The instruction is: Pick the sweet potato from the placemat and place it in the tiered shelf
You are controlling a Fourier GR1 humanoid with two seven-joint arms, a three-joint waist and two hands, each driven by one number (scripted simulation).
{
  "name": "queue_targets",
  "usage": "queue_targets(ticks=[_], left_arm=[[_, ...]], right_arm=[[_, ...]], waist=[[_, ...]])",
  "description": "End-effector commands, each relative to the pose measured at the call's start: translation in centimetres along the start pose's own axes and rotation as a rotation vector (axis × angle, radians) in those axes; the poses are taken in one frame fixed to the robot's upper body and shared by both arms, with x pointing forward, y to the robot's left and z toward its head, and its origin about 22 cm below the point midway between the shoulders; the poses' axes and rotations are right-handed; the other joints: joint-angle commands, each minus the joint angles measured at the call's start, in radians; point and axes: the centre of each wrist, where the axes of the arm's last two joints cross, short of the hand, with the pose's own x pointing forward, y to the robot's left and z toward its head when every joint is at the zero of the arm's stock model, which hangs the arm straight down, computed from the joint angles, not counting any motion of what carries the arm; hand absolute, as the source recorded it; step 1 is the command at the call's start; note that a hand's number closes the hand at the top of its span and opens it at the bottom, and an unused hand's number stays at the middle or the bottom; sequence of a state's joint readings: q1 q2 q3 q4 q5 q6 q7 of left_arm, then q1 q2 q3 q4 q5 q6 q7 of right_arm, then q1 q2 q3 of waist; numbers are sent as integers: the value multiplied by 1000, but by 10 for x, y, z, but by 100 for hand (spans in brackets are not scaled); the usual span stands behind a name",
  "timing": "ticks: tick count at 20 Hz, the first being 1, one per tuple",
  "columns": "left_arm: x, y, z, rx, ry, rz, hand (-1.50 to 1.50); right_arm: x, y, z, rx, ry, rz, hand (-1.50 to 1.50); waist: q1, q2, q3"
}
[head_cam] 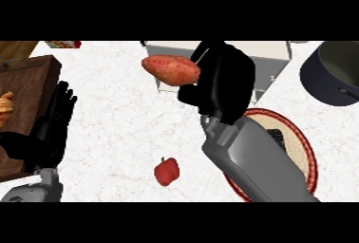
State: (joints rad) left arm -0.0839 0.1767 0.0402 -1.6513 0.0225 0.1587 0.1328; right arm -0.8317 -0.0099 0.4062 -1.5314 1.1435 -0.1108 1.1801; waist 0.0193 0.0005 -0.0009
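The right hand (221, 78) is raised over the far middle of the counter with the sweet potato (172, 70) at its left side, the fingers curled around the tuber's right end so that most of its reddish body sticks out clear to the left. Holding it by one end likely leaves the free end able to enter the tiered shelf (270, 59) first. That shelf, a white unit, sits directly beyond and partly beneath the hand, so the potato appears to hang at its near-left corner, not yet inside any tier; which tier lies below it cannot be told from this steep angle.

The round placemat (301, 147), red-rimmed and woven, lies near right, largely covered by the grey forearm crossing it, and no longer carries the potato. A small red pepper-like vegetable (167, 171) rests on the marble counter (119, 133), well apart from the action. The left hand (56, 116) rests open at the left edge, fingers up, beside a wooden board (32, 80) holding a croissant (5, 107). A dark pot (329, 76) stands far right.
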Motion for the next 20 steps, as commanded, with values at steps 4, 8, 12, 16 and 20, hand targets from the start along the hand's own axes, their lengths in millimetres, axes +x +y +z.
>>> queue_targets(ticks=[4, 8, 12, 16, 20], left_arm=[[9, -13, -12, -8, 0, 4, 0], [12, 8, 6, -17, -15, -24, 0], [4, -4, -1, -5, -14, 6, 0], [5, -7, -5, -9, -18, 4, 0], [28, -5, -10, -23, -5, -2, 0]], right_arm=[[-16, 32, -44, -72, 177, -73, 150], [-35, 42, -65, -86, 174, -90, 150], [-39, 62, -80, -119, 157, -109, 150], [-34, 74, -98, -66, 154, -62, 150], [-58, 79, -99, -163, 243, -204, 150]], waist=[[3, 8, 1], [3, 4, 1], [4, 7, 1], [7, 7, 1], [9, 8, 2]])
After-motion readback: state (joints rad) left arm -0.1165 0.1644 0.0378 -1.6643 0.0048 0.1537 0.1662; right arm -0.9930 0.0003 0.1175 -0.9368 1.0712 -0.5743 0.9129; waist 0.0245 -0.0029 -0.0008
